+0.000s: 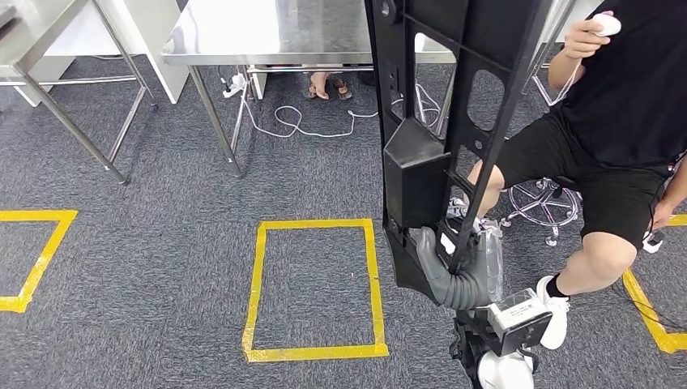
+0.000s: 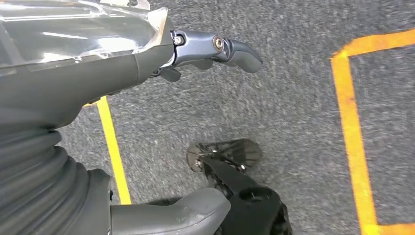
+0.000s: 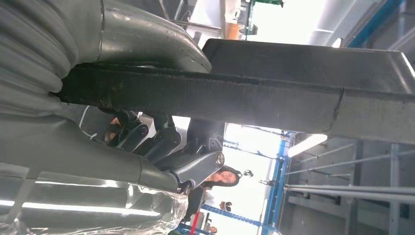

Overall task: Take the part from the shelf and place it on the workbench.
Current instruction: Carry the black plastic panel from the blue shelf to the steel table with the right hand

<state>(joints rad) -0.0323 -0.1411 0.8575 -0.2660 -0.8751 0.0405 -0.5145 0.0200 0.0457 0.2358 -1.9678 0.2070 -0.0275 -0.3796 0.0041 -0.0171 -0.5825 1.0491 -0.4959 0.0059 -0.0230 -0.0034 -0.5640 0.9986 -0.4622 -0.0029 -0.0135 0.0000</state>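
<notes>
The right hand [image 1: 454, 271] has its thick grey thumb and darker fingers [image 3: 166, 142] clamped on the lower end of the part [image 1: 441, 121], a long black plastic frame with cut-out openings and a boxy block low on it. In the right wrist view the thumb lies pressed along one face of the part's [image 3: 254, 100] dark edge while the fingers curl round the other side, so the part is gripped between them. Held this way, the part stands nearly upright in front of the robot, rising from the hand to the top of the head view and crossing in front of the steel workbench [image 1: 267, 36], above the grey carpet and touching neither. The left hand [image 2: 147, 58] hangs over the carpet with its fingers [image 2: 230, 49] extended and apart from the thumb [image 2: 171, 215], nothing between them. On the floor in front of the robot a square of yellow tape [image 1: 314, 288] is marked out, left of the held part, with more yellow tape at the far left and far right. A person [image 1: 616, 121] in black clothes sits on a stool just right of the part, one hand raised holding a small white object [image 1: 606, 24]. White cables [image 1: 308, 121] lie on the carpet under the workbench.
</notes>
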